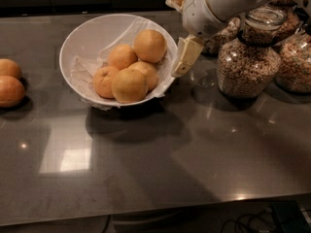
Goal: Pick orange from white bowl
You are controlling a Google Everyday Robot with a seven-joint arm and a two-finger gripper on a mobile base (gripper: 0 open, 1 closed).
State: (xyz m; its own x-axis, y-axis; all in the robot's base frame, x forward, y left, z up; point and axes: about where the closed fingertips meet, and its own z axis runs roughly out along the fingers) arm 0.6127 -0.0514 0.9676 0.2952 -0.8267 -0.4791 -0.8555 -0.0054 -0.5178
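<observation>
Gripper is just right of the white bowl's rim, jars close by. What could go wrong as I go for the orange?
The gripper sits beside the white bowl's rim; moving in low could shove or tip it.
The orange rests against neighbouring oranges; a grasp may roll them.
The glass jar stands close to the arm; a swing might hit it.

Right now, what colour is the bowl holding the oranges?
White bowl, paper-lined; camera view. The gripper hangs beside its rim.
</observation>
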